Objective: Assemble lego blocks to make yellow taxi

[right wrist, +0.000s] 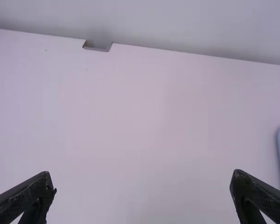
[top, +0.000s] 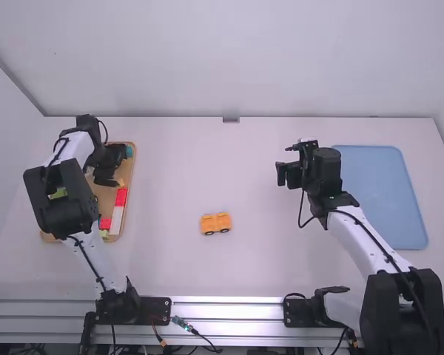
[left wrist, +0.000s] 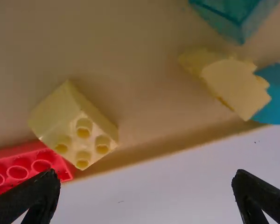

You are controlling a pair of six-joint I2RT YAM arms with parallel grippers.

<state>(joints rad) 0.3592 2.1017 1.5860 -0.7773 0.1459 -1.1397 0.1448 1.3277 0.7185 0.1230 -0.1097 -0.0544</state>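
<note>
orange-yellow toy car (top: 216, 223) stands on its black wheels on the white table (top: 229, 163), between the two trays, somewhat closer to the table's near edge than its far one, well apart from both grippers

left gripper (top: 115, 166): over the tan tray (top: 103, 198), toward that tray's far right corner. fingers spread, nothing pinched between them

beneath it, close to the tray's right edge: pale yellow block (left wrist: 79, 135), studs showing, set up against a red block (left wrist: 25, 168). farther along the same edge, a pale yellow stepped piece (left wrist: 235, 86) beside a bright blue piece (left wrist: 277, 93); teal block (left wrist: 235, 16) near these, farther in from the edge

nearer the tray's near right corner: white block (top: 117, 220) lengthwise along the right edge, small red block (top: 105, 222) at its left. green block (top: 58, 193) toward the left edge, partly covered by the arm

right gripper (top: 287, 176): above the table, left of the blue tray's left edge. fingers spread, empty. blue tray (top: 385, 196) lies near the table's right edge
</note>
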